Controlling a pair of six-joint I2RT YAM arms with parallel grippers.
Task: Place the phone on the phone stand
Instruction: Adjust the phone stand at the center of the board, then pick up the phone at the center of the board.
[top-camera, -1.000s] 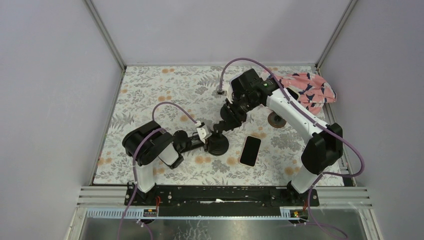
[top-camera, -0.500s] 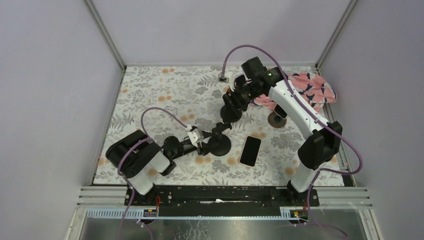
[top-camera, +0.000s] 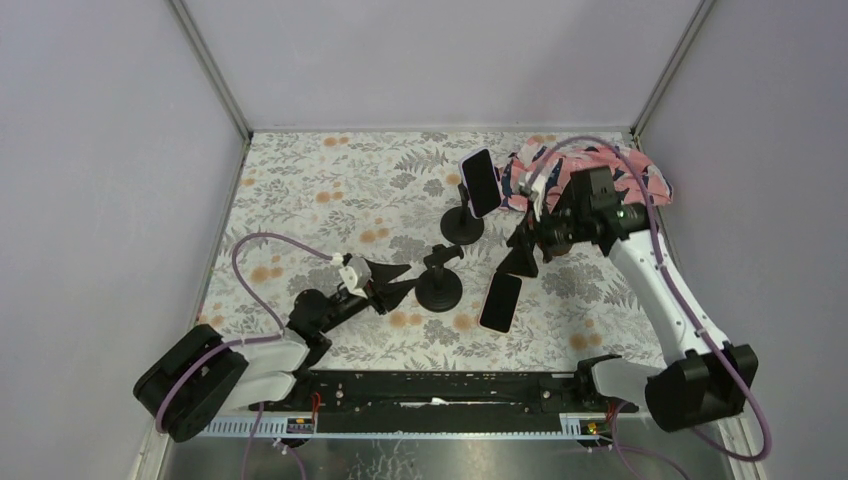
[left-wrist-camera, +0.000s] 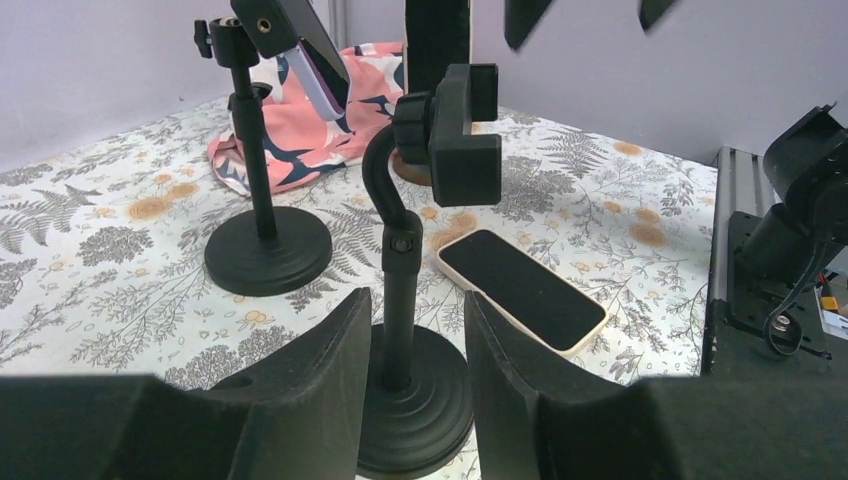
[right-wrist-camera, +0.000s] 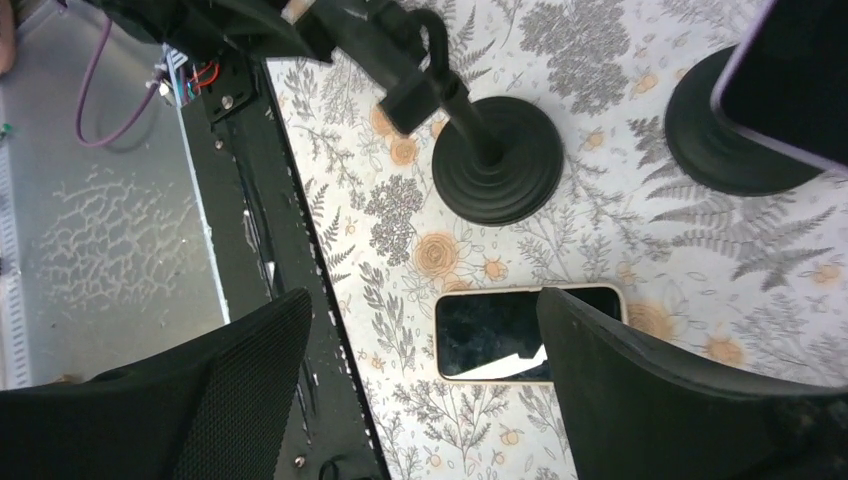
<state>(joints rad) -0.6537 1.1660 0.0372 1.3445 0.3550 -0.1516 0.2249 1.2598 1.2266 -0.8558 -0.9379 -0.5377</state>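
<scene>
A phone (top-camera: 500, 301) in a cream case lies flat, screen up, on the floral mat, right of an empty black phone stand (top-camera: 438, 285). Its clamp (left-wrist-camera: 455, 130) holds nothing. A second stand (top-camera: 462, 225) behind it carries a purple-cased phone (top-camera: 481, 183). My right gripper (top-camera: 525, 255) hangs open high above the flat phone (right-wrist-camera: 490, 335), whose far end lies under one finger (right-wrist-camera: 640, 380). My left gripper (top-camera: 395, 282) stands open just left of the empty stand; in its wrist view the stem (left-wrist-camera: 400, 290) shows between the fingers, untouched.
A pink patterned cloth (top-camera: 610, 180) lies crumpled at the back right corner. The black base rail (top-camera: 430, 385) runs along the mat's near edge, close to the flat phone. Grey walls enclose the mat on three sides.
My right gripper left the back stand, opened wide and swung forward over the flat phone; the purple-cased phone stays on that stand. My left gripper opened and drew back from the empty stand.
</scene>
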